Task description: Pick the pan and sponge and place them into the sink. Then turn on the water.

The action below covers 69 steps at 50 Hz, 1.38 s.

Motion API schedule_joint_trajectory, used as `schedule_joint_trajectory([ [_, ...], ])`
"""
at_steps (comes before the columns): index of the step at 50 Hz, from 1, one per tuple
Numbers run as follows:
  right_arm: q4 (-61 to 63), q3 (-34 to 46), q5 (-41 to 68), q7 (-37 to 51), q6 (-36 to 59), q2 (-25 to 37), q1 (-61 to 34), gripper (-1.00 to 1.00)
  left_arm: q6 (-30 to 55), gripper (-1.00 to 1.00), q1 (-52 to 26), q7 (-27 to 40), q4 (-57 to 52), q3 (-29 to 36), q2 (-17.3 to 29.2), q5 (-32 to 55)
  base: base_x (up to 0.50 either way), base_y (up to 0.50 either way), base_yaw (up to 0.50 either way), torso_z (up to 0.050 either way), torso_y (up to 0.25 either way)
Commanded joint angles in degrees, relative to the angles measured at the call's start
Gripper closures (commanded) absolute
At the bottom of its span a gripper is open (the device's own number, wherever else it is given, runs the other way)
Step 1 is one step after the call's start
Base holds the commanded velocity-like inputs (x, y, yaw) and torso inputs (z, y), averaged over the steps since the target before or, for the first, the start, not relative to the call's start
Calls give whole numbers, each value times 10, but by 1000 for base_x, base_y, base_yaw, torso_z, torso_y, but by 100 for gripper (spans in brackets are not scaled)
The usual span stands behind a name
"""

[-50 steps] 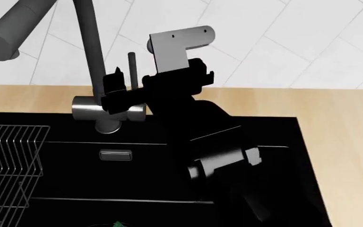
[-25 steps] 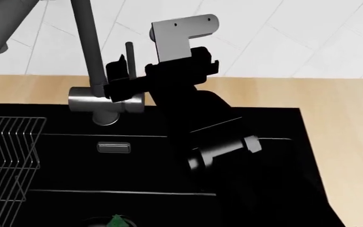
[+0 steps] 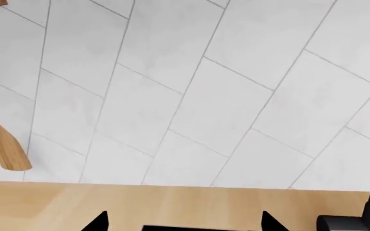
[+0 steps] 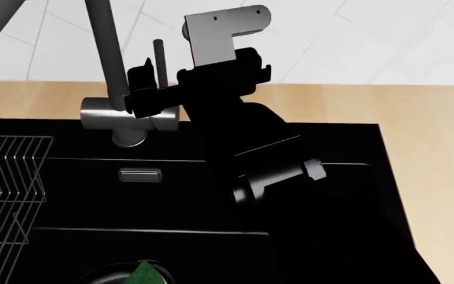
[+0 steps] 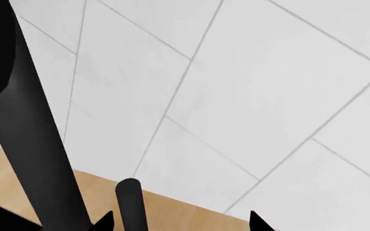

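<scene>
One sink (image 4: 345, 142) is showing in the head view, a black basin filling the lower half of the frame. One tall dark-grey tap (image 4: 104, 65) is rising at the upper left, with one thin lever (image 4: 158, 59) standing just beside it. One steel overflow slot (image 4: 140, 174) is sitting left of centre. One wire rack (image 4: 6, 189) is lying at the left edge. One sponge (image 4: 144, 273) is peeking in at the bottom edge, on one pan (image 4: 104, 277) that is barely showing there. One robot arm (image 4: 243, 154) is crossing the middle. In the left wrist view, two wooden utensils (image 3: 2, 144) are hanging at the left edge.
</scene>
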State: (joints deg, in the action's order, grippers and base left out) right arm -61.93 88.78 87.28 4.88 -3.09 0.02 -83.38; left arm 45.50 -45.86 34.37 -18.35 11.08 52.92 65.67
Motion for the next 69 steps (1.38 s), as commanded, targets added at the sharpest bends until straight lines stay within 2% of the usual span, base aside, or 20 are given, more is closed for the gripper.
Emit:
schedule_joint_trajectory([
  [1, 2, 7, 9, 3, 2, 0, -3, -100, 48, -100, -52, 44, -15, -4, 1, 46, 0, 0, 0, 11, -39],
  [10, 5, 10, 6, 12, 4, 0, -15, -100, 53, -100, -42, 62, -32, -19, 8, 72, 0, 0, 0, 11, -61],
  [28, 3, 8, 8, 12, 6, 0, -19, -100, 49, -100, -41, 47, -21, -18, 14, 65, 0, 0, 0, 9, -44],
  [39, -15, 4, 24, 29, 7, 0, -18, -100, 53, -100, -98, 23, 45, 21, -24, 24, 0, 0, 0, 1, -1],
  [50, -26, 7, 43, 38, 11, 0, -15, -100, 40, -100, -215, -54, 194, 105, -95, -80, 0, 0, 0, 0, 0],
  [69, -50, 9, 91, 34, 13, 0, -7, -100, 62, -100, -356, -86, 338, 160, -173, -137, 0, 0, 0, 0, 0],
])
